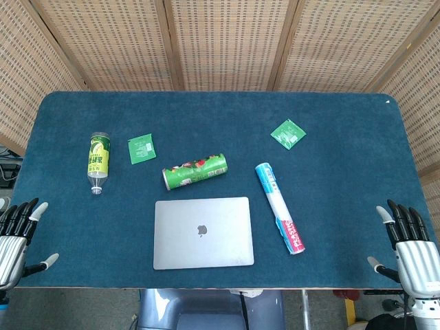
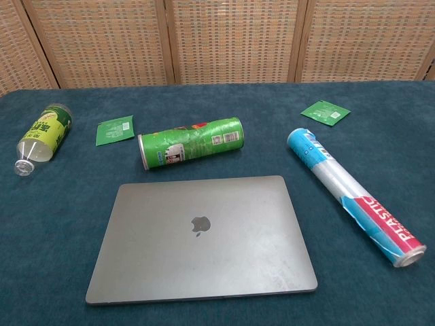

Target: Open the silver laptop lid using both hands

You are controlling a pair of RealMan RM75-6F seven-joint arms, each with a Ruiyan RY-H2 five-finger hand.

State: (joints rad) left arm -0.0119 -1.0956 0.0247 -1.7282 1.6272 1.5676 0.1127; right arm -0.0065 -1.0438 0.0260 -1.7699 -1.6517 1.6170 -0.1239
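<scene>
My left hand (image 1: 17, 234) sits at the lower left edge of the head view, fingers spread apart and thumb held away from them, holding nothing and touching none of the things on the table. My right hand (image 1: 407, 240) mirrors it at the lower right edge, fingers fanned open, thumb out, also holding nothing. Neither hand shows in the chest view. The silver laptop (image 1: 203, 232) lies shut and flat in the lower middle of the frame, close to the near edge of the table, well apart from both hands, its logo facing up. Just above it in the frame a green can (image 1: 194, 171) lies on its side. To the right of the laptop a plastic roll (image 1: 280, 207) with a blue and white wrapper lies slanted. At the left a bottle (image 1: 99, 162) with a yellow-green label lies on its side, cap toward the bottom of the frame. Two small green packets lie flat, one (image 1: 141, 148) right of the bottle, the other (image 1: 288, 133) in the upper right. The table (image 1: 220, 110) wears a dark blue cloth, and woven panels (image 1: 220, 41) in wooden frames stand behind it.
</scene>
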